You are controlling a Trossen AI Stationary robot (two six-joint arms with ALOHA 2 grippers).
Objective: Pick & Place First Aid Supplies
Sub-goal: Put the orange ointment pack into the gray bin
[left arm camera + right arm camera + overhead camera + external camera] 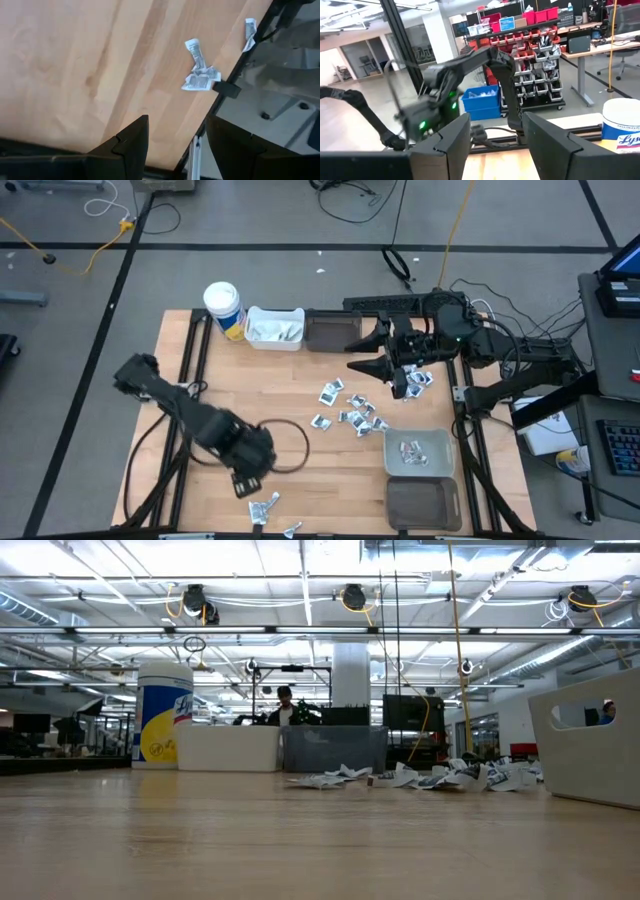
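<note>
- Overhead, loose packets (352,412) lay scattered mid-worktop (300,390), with more in the white bin (273,328) and grey bin (418,451).
- Left hand (250,482) hovered near the front edge, fingers apart, holding nothing, near two packets (198,76).
- Right hand (372,352) hung raised beside the dark bin (332,330), fingers apart, empty.

The white wipes canister (621,127) carries blue lettering beginning "Lys", cut off by the frame edge in the right wrist view. Its yellow label shows in the low view, but unreadably. No other print can be read.
</note>
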